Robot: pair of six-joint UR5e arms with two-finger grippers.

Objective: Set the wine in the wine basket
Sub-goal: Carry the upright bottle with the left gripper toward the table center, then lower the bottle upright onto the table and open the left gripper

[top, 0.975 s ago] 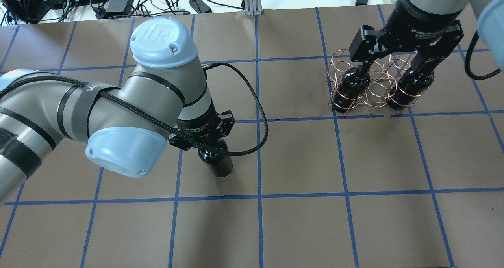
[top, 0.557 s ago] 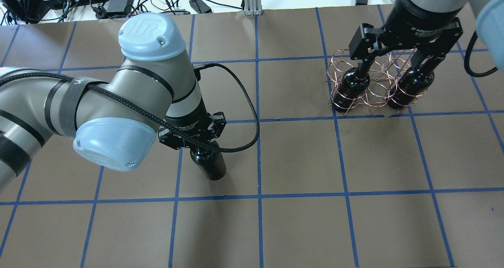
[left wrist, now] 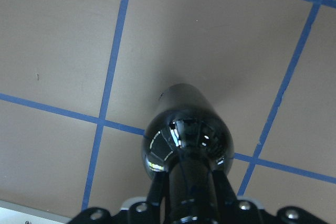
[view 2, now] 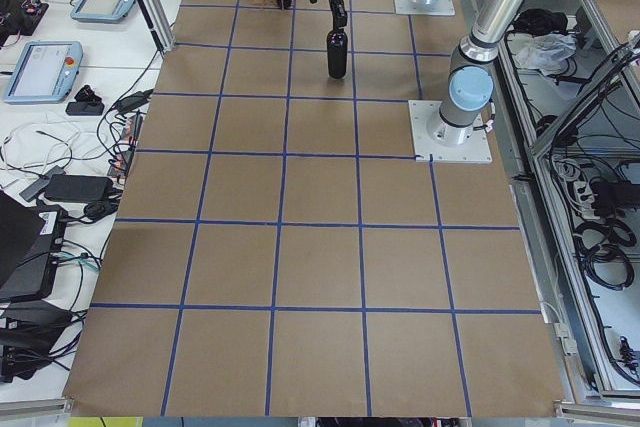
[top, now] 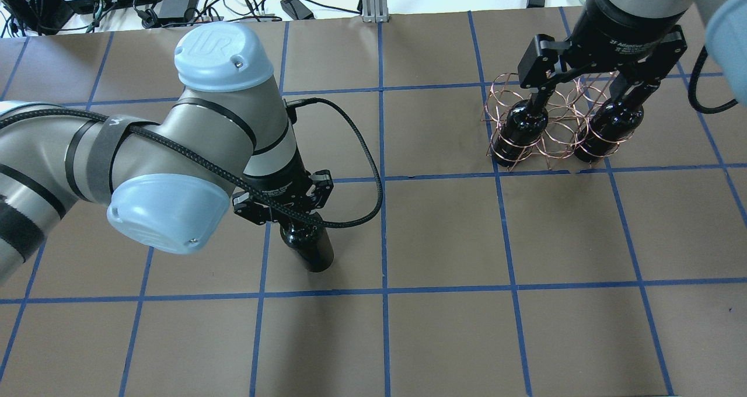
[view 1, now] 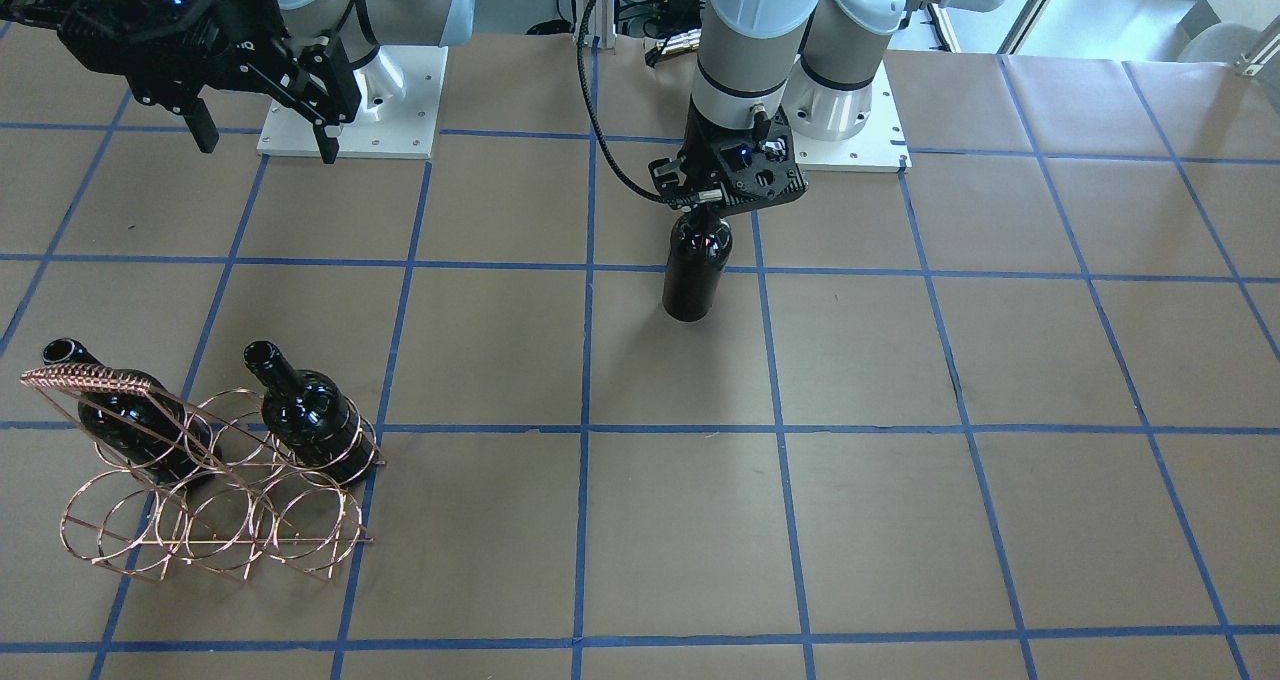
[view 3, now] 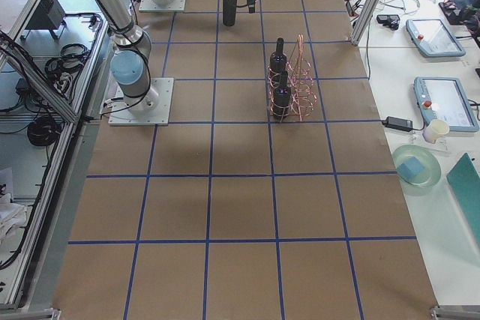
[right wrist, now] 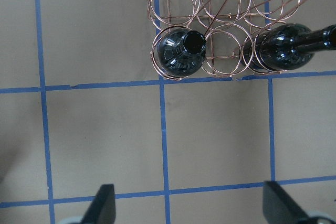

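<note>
My left gripper (top: 284, 207) is shut on the neck of a glossy black wine bottle (top: 308, 250) and holds it roughly upright over the middle-left of the table. The bottle also shows in the front view (view 1: 695, 270) and the left wrist view (left wrist: 186, 135). I cannot tell whether its base touches the table. The copper wire wine basket (top: 560, 122) stands at the far right, with two black bottles (view 1: 310, 415) (view 1: 120, 410) in its outer rings and the middle rings empty. My right gripper (top: 583, 102) is open and empty, above the basket (right wrist: 226, 3).
The table is covered in brown paper with a blue tape grid (top: 382, 233). Cables and power boxes (top: 175, 0) lie beyond the far edge. The arms' white base plates (view 1: 350, 100) sit at the robot's side of the table.
My left arm has moved the held bottle a little to the overhead view's left. The right gripper stays open over the basket, almost unmoved.
</note>
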